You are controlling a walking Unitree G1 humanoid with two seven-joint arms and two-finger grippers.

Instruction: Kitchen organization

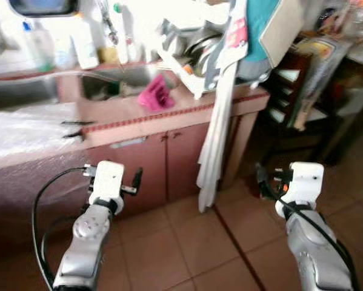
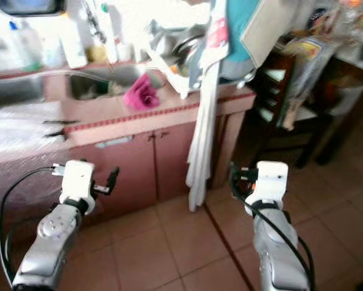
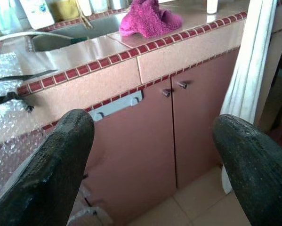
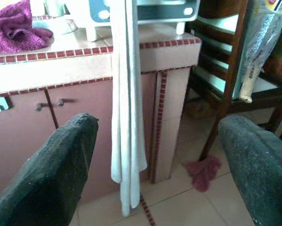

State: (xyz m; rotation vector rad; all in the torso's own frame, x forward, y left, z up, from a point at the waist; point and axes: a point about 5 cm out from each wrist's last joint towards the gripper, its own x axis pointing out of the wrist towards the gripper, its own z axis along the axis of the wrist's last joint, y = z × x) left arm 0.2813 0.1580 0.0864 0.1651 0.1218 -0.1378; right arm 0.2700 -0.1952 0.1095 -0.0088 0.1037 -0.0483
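A tiled pink counter (image 1: 169, 112) with a sink (image 1: 108, 82) runs ahead of me, over two brown cabinet doors (image 3: 178, 136). Beside the sink lies a crumpled magenta cloth (image 1: 156, 95), also seen as the cloth (image 3: 148, 19). At the counter's right end stands a dish rack (image 1: 190, 54) holding metal dishes. My left gripper (image 1: 111, 174) hovers open before the cabinet, below the counter edge, holding nothing. My right gripper (image 1: 290, 179) is open over the floor tiles, facing the counter's end and a long white towel (image 4: 126, 94). Both grippers are well short of the counter.
Bottles (image 1: 84, 42) line the back of the sink. Bubble wrap (image 1: 23, 130) covers the left counter, with black scissors (image 3: 13, 87) on it. A dark wooden chair (image 4: 230, 80) stands right of the counter, a pink rag (image 4: 202, 172) on the floor by it.
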